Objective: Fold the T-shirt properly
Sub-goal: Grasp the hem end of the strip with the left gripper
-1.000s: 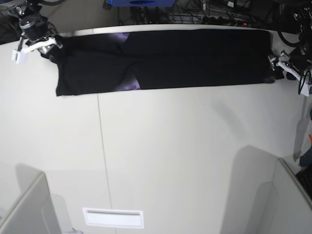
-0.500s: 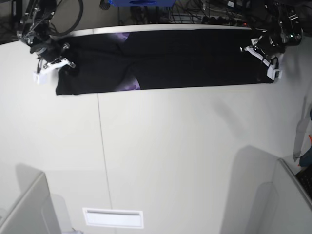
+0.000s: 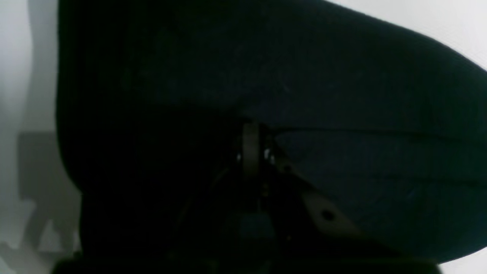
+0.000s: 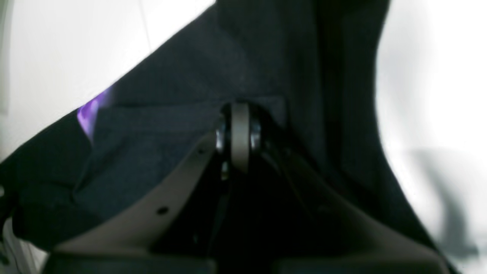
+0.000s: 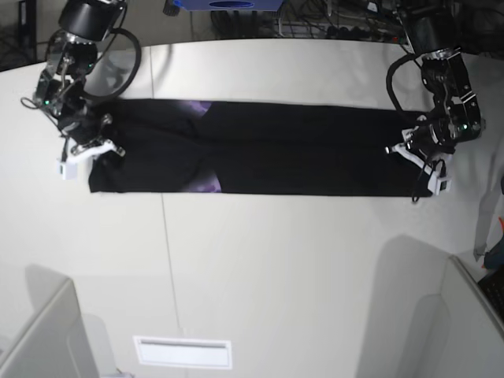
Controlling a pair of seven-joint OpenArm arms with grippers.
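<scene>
base: overhead, far, facing down on table (image 5: 299, 260) | wrists: close behind end effectors (both share T-shirt (image 5: 299, 150))

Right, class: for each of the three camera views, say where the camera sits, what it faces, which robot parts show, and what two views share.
Base: sits high in front, looking down on the table, the folded T-shirt and both arms.
Left wrist: rides the left arm, looking along the left gripper, shut on black cloth.
Right wrist: rides the right arm, looking along the right gripper, shut on the shirt's other end.
Shared: the purple print appears in the right wrist and base views.
</scene>
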